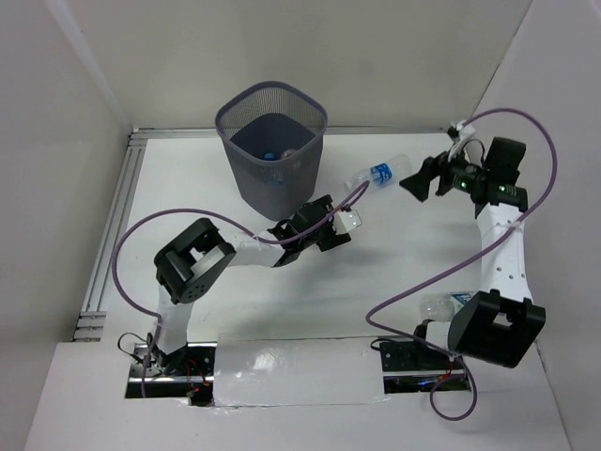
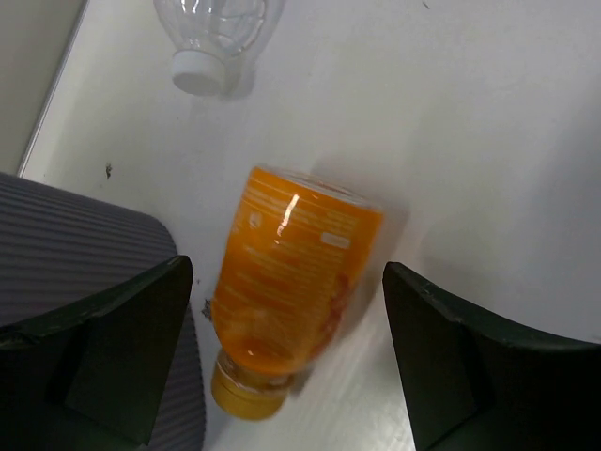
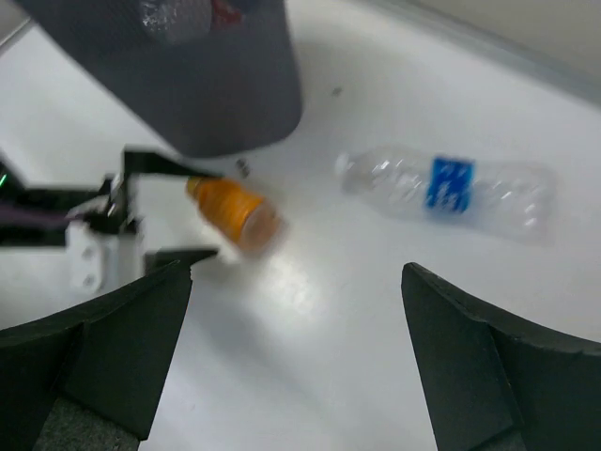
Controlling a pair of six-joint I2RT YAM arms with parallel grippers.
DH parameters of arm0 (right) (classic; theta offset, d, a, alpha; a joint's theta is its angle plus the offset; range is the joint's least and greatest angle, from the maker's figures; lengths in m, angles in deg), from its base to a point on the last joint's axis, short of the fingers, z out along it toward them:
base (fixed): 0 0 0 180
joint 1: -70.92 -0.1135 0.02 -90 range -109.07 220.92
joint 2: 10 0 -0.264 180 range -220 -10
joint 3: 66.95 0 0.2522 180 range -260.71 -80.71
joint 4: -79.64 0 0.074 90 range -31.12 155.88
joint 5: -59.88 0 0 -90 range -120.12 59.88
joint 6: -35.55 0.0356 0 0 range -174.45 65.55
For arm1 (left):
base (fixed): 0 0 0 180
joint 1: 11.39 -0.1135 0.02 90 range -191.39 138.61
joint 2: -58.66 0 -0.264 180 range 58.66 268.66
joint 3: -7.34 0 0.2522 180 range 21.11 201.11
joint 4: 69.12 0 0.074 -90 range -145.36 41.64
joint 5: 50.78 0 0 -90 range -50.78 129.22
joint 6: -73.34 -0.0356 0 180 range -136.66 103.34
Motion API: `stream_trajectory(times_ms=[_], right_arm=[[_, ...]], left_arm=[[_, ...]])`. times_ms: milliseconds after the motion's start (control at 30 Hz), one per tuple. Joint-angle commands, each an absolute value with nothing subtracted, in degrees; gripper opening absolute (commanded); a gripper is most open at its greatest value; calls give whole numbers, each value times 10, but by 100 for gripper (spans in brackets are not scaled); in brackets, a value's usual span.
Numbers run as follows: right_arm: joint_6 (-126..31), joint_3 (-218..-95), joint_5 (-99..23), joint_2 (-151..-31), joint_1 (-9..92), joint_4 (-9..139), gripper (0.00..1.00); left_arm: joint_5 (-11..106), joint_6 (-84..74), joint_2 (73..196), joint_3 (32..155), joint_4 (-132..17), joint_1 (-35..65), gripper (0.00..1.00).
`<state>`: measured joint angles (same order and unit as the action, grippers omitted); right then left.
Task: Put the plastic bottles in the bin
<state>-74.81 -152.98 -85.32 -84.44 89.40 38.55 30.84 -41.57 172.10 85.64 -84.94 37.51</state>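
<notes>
Left wrist view is showing the left gripper (image 2: pixel 286 287) straddling, fingers spread, the orange bottle (image 2: pixel 296 272) lying just beside the bin (image 2: pixel 84 244), seemingly lining up a grasp. The right gripper (image 3: pixel 296 277), also unclenched and empty, is hovering near the blue-labelled bottle (image 3: pixel 451 188) lying farther from the bin.

Bright, even light; blurred right-wrist view.
</notes>
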Motion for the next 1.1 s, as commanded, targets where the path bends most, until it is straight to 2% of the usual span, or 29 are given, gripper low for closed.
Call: stream_trajectory(times_ms=[0, 233, 333, 400, 433, 467, 500, 533, 567, 700, 733, 800, 933, 967, 1033, 1067], right_arm=[[-838, -1499, -900, -814, 899, 291, 100], [-895, -1484, -906, -825, 904, 241, 100], [-915, -1494, -900, -825, 904, 236, 100], [-928, -1494, -894, -830, 904, 231, 100], [-928, -1494, -894, -830, 904, 231, 100], [-928, -1500, -894, -830, 904, 231, 100], [-936, -1500, -894, -830, 904, 231, 100], [-941, -1507, -894, -824, 904, 226, 100], [-958, -1507, -894, -824, 904, 217, 100], [-993, -1512, -887, -812, 904, 189, 98], [-999, -1512, -880, -807, 904, 189, 98], [-1018, -1512, -860, -801, 911, 175, 92], [-1024, -1497, -813, -789, 928, 175, 46], [-1030, -1489, -805, -789, 928, 181, 24], [-1031, -1481, -782, -782, 928, 187, 11], [-1031, -1471, -776, -776, 933, 187, 11]], left_arm=[[359, -437, 1748, 907, -894, 347, 95], [445, -386, 1783, 926, -872, 309, 94], [453, -392, 1791, 933, -853, 309, 88], [470, -392, 1791, 953, -833, 309, 78], [491, -384, 1796, 970, -795, 309, 65], [492, -384, 1796, 970, -777, 309, 65], [498, -384, 1796, 983, -759, 309, 50], [498, -384, 1796, 983, -728, 314, 43], [503, -378, 1796, 989, -705, 314, 30], [513, -353, 1750, 983, -673, 332, 13], [519, -347, 1732, 983, -673, 338, 4], [519, -329, 1690, 977, -673, 350, 0], [513, -306, 1594, 1025, -648, 366, 0], [513, -300, 1579, 1043, -641, 366, 0], [500, -281, 1544, 1086, -635, 366, 0], [493, -270, 1533, 1100, -635, 361, 0]])
